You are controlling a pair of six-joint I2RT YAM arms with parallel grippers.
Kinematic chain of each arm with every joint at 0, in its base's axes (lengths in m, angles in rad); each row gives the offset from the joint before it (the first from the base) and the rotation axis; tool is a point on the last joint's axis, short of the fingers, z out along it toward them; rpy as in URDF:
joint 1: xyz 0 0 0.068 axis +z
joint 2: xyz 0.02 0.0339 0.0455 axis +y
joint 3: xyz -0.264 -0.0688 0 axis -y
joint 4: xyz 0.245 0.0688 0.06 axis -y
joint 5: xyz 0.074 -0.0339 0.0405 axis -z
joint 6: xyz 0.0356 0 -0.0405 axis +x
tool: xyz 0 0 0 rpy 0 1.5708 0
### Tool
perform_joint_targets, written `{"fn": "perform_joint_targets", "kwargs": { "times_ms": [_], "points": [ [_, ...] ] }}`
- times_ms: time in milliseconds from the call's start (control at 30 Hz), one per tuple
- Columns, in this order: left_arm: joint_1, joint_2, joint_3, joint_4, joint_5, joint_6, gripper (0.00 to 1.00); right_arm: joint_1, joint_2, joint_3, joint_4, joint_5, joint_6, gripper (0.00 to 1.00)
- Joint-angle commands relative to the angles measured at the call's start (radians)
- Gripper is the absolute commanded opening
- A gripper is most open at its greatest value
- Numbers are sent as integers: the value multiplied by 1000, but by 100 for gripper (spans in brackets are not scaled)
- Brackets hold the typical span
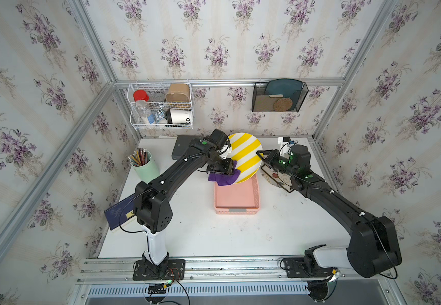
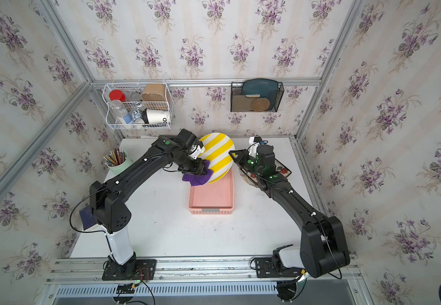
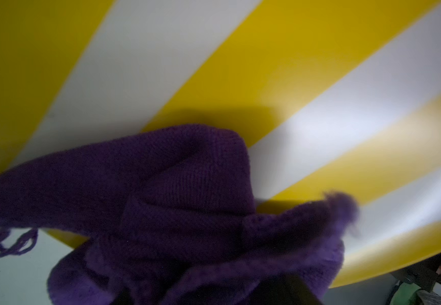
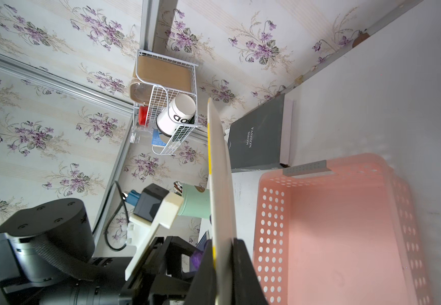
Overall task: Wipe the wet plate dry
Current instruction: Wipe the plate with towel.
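Plate, striped yellow and white, stands on edge just above the centre in both top views, over the upper end of the pink basket. The right gripper is clamped tight on its rim from the right. At its lower-left face the left gripper meets a bunched purple cloth that hides the fingers, and is closing on it, though its opening cannot be told.

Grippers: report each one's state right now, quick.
Left gripper: buried in the purple cloth against the plate; closing on it, how far open cannot be told.
Right gripper: closed, holding the plate by its rim.
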Motion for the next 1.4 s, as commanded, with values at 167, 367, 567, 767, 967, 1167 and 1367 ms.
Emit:
{"fn": "perform_joint_targets", "kwargs": {
  "times_ms": [167, 367, 567, 767, 967, 1167, 1367],
  "points": [
    [-6, -13, 48, 136, 105, -88, 0, 11, -20, 28, 276, -57, 147, 0],
    [-20, -24, 73, 385, 292, -243, 0, 55, 17, 31, 318, -60, 173, 0],
    [24, 11, 160, 217, 99, -197, 0, 42, -7, 23, 357, -38, 208, 0],
    [121, -34, 73, 167, -28, -193, 0, 29, -23, 47, 314, -64, 154, 0],
    [65, 10, 128, 237, 127, -220, 0, 111, 38, 109, 343, -119, 122, 0],
    [221, -25, 117, 229, 62, -238, 0, 110, 5, 72, 332, -101, 93, 0],
    [153, 37, 205, 356, 260, -310, 0, 169, 61, 160, 233, -147, -15, 0]
  ]
}}
